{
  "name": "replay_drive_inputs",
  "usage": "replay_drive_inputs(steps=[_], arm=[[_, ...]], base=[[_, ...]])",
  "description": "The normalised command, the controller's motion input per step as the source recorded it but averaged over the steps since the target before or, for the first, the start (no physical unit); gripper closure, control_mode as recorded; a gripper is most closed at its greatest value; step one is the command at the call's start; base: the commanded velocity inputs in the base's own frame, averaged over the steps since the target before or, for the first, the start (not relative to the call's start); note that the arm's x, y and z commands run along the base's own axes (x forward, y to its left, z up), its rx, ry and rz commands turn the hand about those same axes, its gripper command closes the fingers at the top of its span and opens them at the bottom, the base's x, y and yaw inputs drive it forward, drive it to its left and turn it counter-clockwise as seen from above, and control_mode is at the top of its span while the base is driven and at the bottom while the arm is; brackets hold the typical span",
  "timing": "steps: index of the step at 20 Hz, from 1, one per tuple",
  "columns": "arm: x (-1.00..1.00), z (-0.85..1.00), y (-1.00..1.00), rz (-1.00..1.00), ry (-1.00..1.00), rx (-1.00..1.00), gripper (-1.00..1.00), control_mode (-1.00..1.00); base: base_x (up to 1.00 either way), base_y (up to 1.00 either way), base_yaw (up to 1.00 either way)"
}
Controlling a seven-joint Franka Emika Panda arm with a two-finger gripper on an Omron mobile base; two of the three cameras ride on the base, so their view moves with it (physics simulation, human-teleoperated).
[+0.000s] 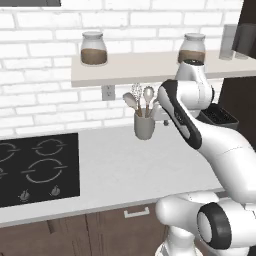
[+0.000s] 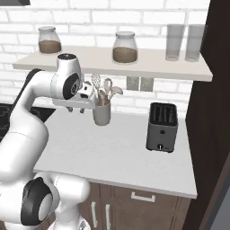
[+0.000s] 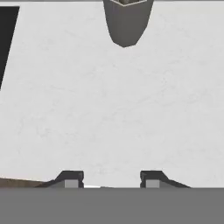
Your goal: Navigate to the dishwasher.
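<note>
Presently, from left to right, the worktop (image 1: 125,170) carries a black cooktop (image 1: 37,167), a grey utensil holder (image 2: 102,113) and a toaster (image 2: 161,126), with jars and glasses on the shelf (image 2: 148,67) above. The gripper (image 3: 112,179) hangs over bare worktop, fingers parted and empty. No dishwasher is identifiable from this position; brown cabinet fronts sit below. Recommended practice, in my judgement: keep the arm tucked clear of the utensil holder while the base drives along the cabinets.
</note>
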Motion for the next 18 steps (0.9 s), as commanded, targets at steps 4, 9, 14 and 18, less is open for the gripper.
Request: replay_drive_inputs(steps=[4,9,14,18], arm=[[-0.57,0.0,0.0,0.0,-0.05,0.0,-1.0,-1.0],[-1.0,0.0,-0.01,0.0,-0.14,-0.01,-1.0,-1.0],[-0.95,0.11,-0.05,0.0,-0.5,-0.01,-1.0,-1.0],[-0.72,0.17,-0.06,0.0,-0.47,0.0,-1.0,-1.0]], base=[[0.0,0.0,0.0],[0.0,0.0,0.0],[0.0,0.0,0.0],[0.0,0.0,0.0]])
